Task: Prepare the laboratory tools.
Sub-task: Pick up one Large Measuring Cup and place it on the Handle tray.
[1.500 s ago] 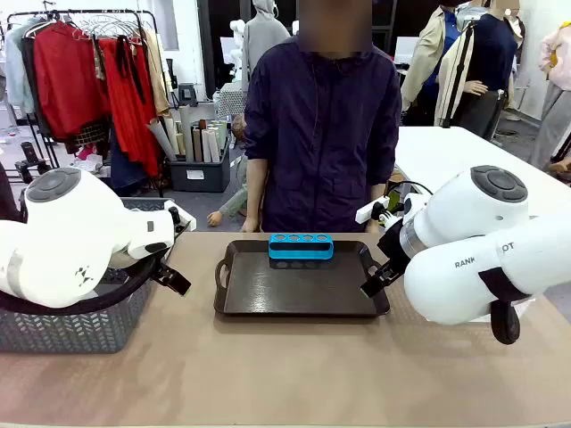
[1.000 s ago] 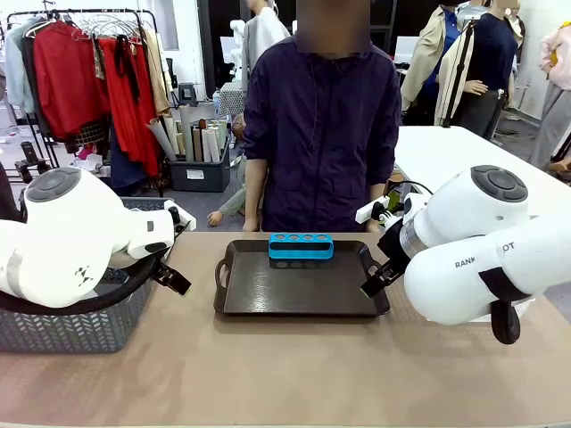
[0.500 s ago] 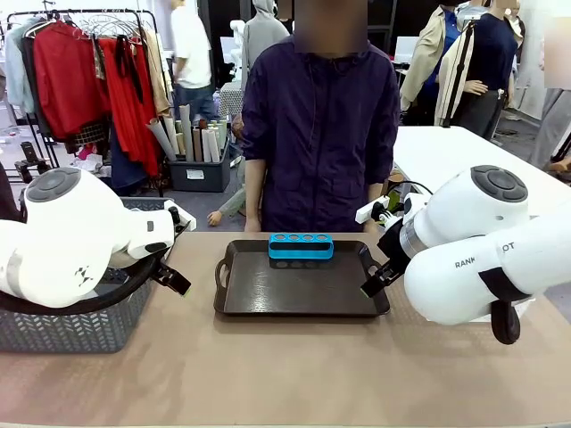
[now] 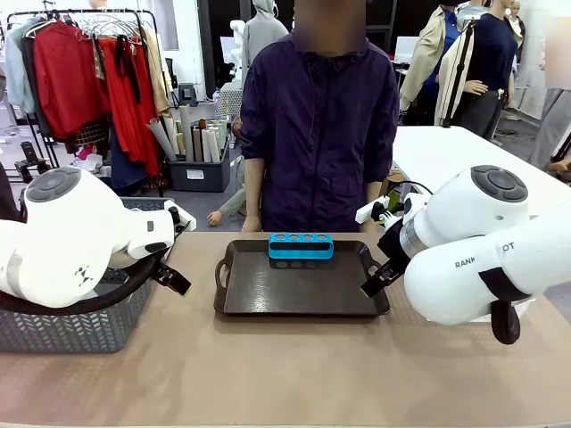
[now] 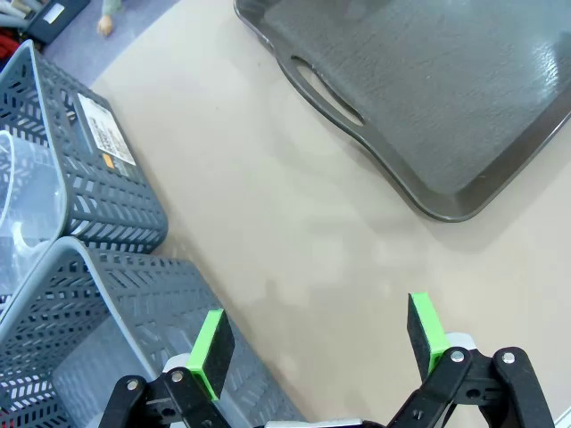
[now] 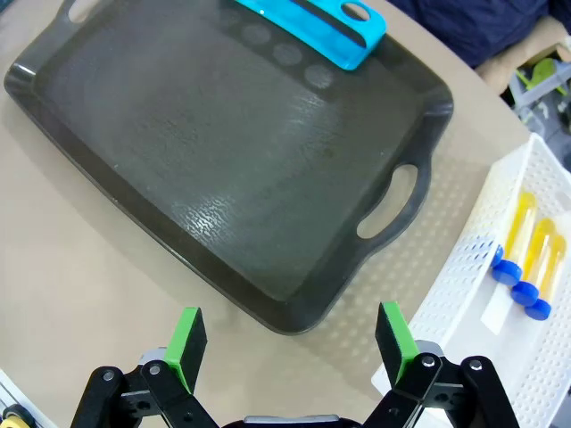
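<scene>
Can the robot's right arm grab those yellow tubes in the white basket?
Probably yes. The tubes lie uncovered in the open-topped white basket, close beside the right gripper, whose jaws stand open and empty. Nothing lies over them or between, so the way looks free.

My left arm [image 4: 62,241] and right arm [image 4: 464,267] are glossy white with round grey caps [image 4: 53,185]. My left gripper [image 5: 318,337] and right gripper [image 6: 290,335] are black with green pads [image 5: 212,343].

Probably garment studio used as robot lab: clothes rack [image 4: 85,67], rolls [image 4: 198,141] in bin [image 4: 202,176], white worktable [image 4: 455,153].
</scene>
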`<action>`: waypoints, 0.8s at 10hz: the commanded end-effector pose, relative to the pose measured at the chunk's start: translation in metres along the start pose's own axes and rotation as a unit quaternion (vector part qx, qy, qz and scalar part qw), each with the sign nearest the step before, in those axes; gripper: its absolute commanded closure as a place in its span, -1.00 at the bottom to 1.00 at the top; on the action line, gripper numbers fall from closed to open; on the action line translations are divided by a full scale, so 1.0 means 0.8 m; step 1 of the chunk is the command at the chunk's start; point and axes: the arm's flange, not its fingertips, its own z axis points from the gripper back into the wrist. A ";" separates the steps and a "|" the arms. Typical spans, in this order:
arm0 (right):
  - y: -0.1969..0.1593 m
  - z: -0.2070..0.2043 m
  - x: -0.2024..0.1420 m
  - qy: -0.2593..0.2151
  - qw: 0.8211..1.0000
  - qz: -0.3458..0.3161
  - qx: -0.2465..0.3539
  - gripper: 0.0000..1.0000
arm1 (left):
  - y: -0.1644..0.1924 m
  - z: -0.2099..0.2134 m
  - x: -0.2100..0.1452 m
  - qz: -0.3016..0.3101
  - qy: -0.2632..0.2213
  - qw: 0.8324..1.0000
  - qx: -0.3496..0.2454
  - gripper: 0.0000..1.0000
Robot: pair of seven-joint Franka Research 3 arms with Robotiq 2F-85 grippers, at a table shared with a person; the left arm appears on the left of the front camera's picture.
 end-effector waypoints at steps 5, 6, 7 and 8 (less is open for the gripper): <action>0.021 0.005 0.014 -0.039 0.997 0.027 0.058 -1.00 | -0.007 0.004 -0.002 -0.026 -0.015 1.000 -0.010 -1.00; 0.023 0.012 0.015 -0.051 0.995 0.031 0.082 -1.00 | -0.008 0.009 -0.002 -0.034 -0.023 0.999 -0.015 -1.00; 0.022 0.022 0.017 -0.058 0.992 0.034 0.104 -1.00 | -0.017 0.012 0.000 -0.046 -0.035 0.998 -0.020 -1.00; 0.018 0.029 0.020 -0.064 0.991 0.037 0.115 -1.00 | -0.020 0.023 -0.006 -0.071 -0.063 0.995 -0.020 -1.00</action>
